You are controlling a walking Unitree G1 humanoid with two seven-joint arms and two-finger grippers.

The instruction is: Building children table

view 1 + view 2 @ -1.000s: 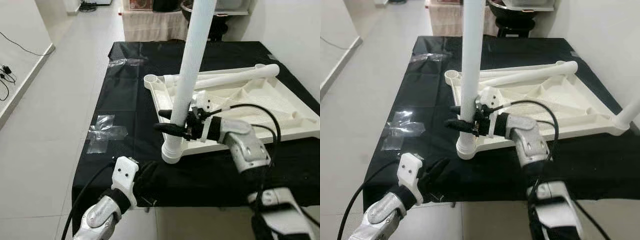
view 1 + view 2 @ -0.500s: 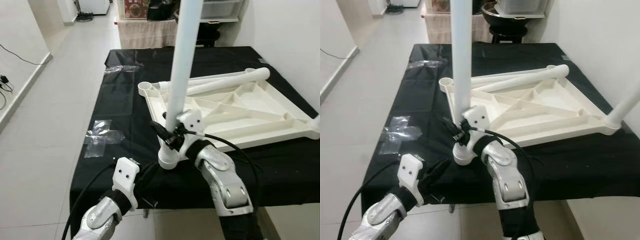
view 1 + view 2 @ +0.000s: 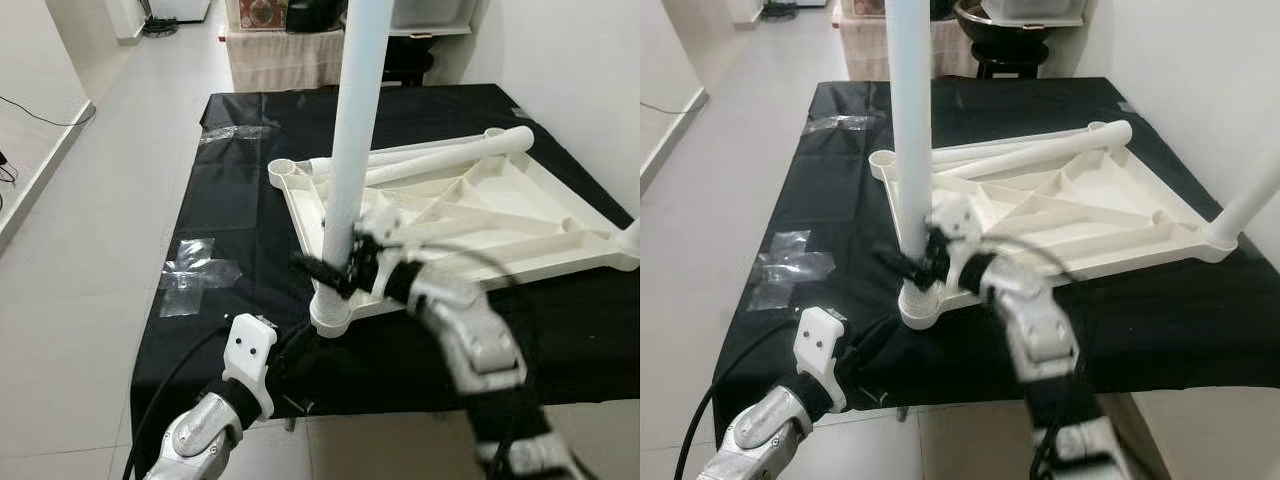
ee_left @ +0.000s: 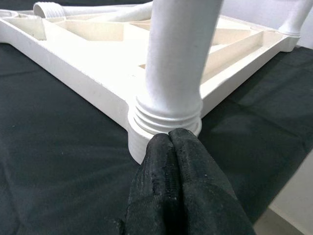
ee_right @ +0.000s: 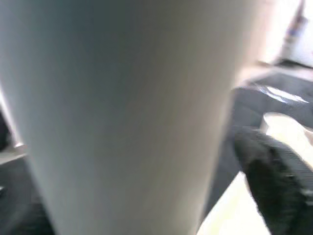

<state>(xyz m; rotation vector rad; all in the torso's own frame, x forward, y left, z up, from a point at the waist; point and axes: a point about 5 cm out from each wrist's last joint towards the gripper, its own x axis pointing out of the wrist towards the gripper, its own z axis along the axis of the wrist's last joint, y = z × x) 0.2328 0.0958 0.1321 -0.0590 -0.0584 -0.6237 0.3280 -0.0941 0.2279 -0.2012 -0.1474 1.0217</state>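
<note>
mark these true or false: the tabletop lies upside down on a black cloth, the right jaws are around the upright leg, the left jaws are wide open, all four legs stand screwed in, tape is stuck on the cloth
1. The tabletop lies upside down on a black cloth. True.
2. The right gripper has its jaws around the upright leg. True.
3. The left gripper has its jaws wide open. False: they are shut, tips against the leg's socket.
4. All four legs stand screwed in. False: loose legs lie across the tabletop.
5. Tape is stuck on the cloth. True.

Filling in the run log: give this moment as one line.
step: seating leg | right gripper: around upright table leg at near corner socket | left gripper: shut, tips at socket | tabletop: upside down on black cloth
</note>
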